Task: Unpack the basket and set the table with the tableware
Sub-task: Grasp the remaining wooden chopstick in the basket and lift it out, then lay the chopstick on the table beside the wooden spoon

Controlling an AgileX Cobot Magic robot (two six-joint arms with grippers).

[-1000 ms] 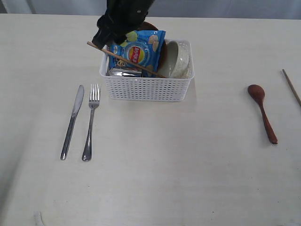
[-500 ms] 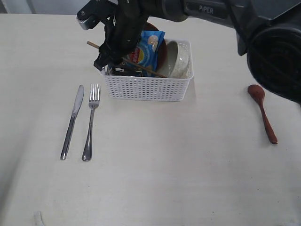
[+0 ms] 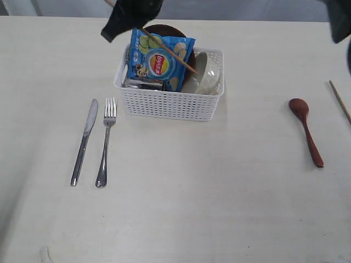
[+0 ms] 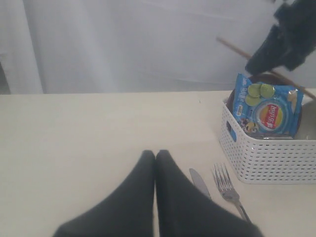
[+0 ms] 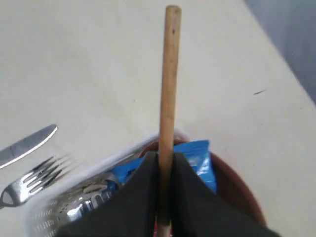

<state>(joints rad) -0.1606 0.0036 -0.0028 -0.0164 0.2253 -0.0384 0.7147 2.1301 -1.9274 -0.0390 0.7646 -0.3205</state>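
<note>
The white lattice basket [image 3: 170, 104] stands at the table's far middle and holds the blue chip bag [image 3: 159, 57], a steel cup [image 3: 143, 84], an off-white bowl [image 3: 207, 74] and a brown plate [image 3: 164, 30]. My right gripper [image 5: 164, 157] hangs above the basket's far left corner, shut on a wooden chopstick [image 5: 169, 79] that slants over the bag [image 3: 170, 52]. A steel knife [image 3: 83, 141] and fork [image 3: 106, 141] lie left of the basket. The red-brown spoon [image 3: 307, 131] and a second chopstick [image 3: 340, 101] lie at the right. My left gripper [image 4: 155, 154] is shut and empty over bare table.
The pale beige table [image 3: 192, 208] stretches bare across its near half. In the left wrist view the basket [image 4: 269, 153] and the fork [image 4: 227, 185] sit to one side of my fingers [image 4: 133, 197]. A small pale scrap [image 3: 45, 253] lies at the near left edge.
My right gripper has lifted the chopstick up and away from the basket's left rim; the arm has drawn out of the view's right side. The chip bag now shows more fully.
</note>
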